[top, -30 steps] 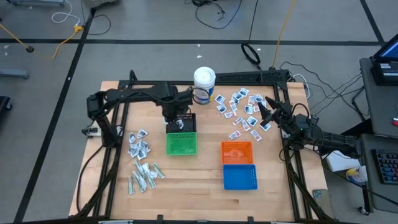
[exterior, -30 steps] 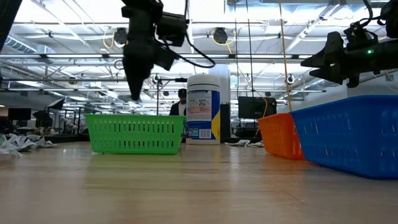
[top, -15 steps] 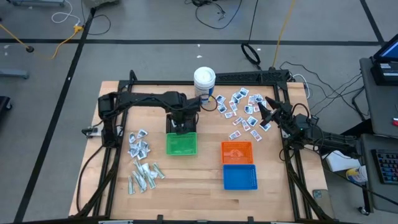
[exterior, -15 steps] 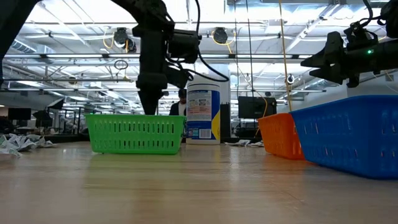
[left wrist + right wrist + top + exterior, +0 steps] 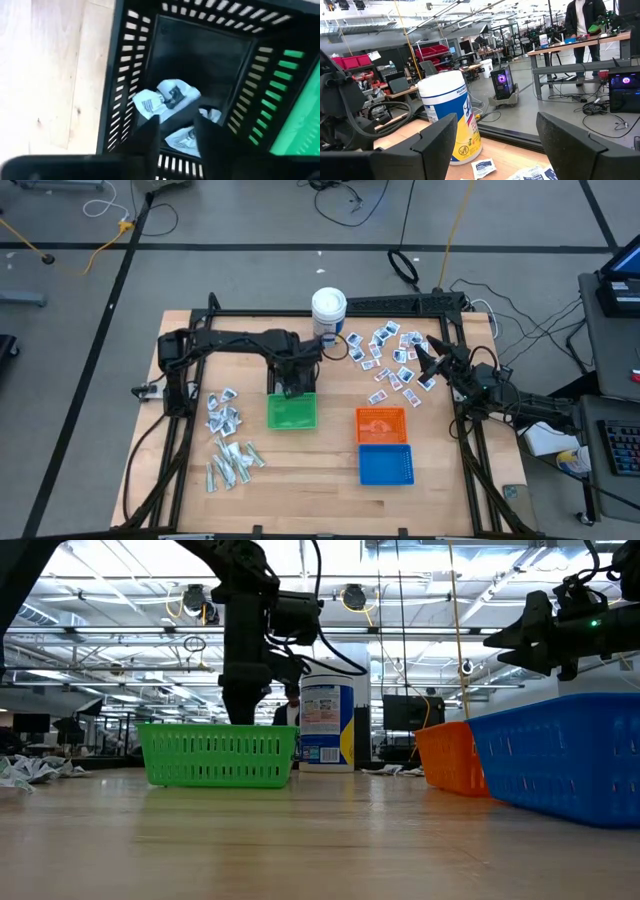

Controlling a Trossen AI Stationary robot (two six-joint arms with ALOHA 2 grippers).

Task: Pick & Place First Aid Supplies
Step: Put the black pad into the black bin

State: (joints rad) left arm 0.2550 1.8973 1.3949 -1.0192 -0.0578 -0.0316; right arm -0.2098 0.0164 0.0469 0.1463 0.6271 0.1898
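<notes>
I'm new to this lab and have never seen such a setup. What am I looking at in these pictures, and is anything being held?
Two dark robot arms work at a wooden table. One picture looks straight down, one looks level across the tabletop, and two come from cameras on the wrists. On the table stand a white canister and four small baskets: black, green, orange, blue. Small wrapped packets lie scattered near the right end effector, which hangs open and empty above them; more lie in a left pile. The left end effector hangs over the black basket, fingers parted above packets in it, gripping nothing.
</notes>
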